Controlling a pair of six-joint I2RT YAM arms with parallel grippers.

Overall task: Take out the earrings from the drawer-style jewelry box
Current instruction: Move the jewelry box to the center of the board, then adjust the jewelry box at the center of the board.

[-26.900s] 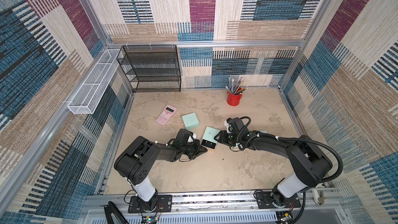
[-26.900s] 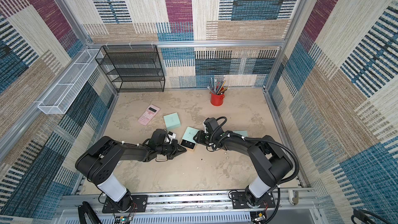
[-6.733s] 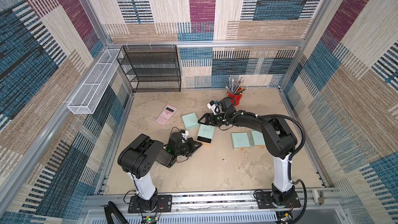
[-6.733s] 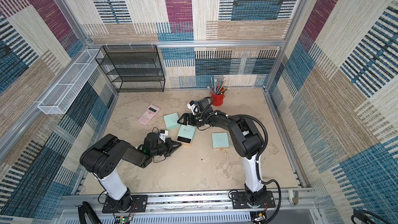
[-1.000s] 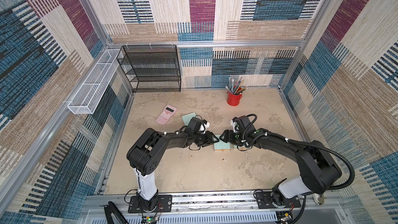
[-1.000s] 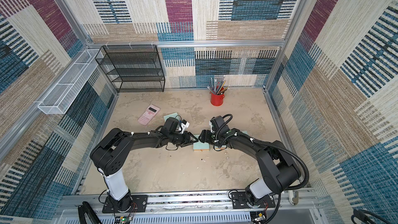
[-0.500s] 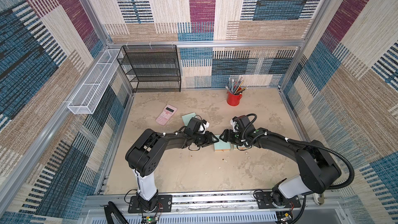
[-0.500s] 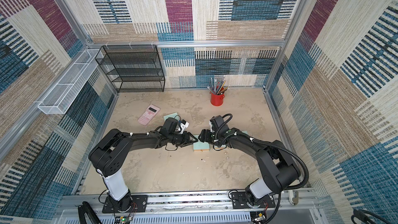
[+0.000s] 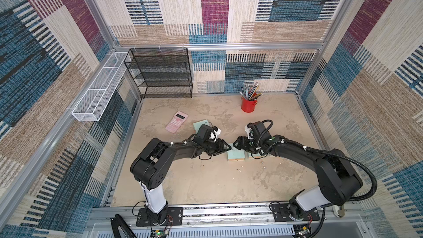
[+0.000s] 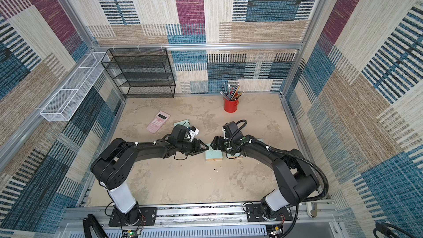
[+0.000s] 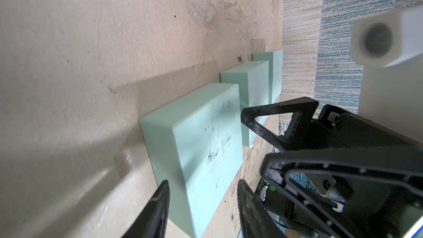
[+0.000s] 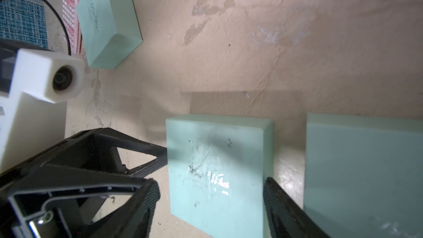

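Note:
The mint-green jewelry box lies mid-table with no drawer pulled out. My left gripper is open, its fingers astride the box's left end without pressing it. Opposite it my right gripper is also open, straddling the same box, one finger in the gap beside a second mint box. The earrings may be the tiny pale specks on the table in front of the boxes; they are too small to be sure.
Another mint box and a pink calculator lie behind my left wrist. A red pencil cup stands at the back right, a black mesh rack at the back left, and a white wire basket on the left wall.
My arms moved slightly in the last second. Several seconds ago the box lay further left with a dark drawer showing and my right arm reached toward the back.

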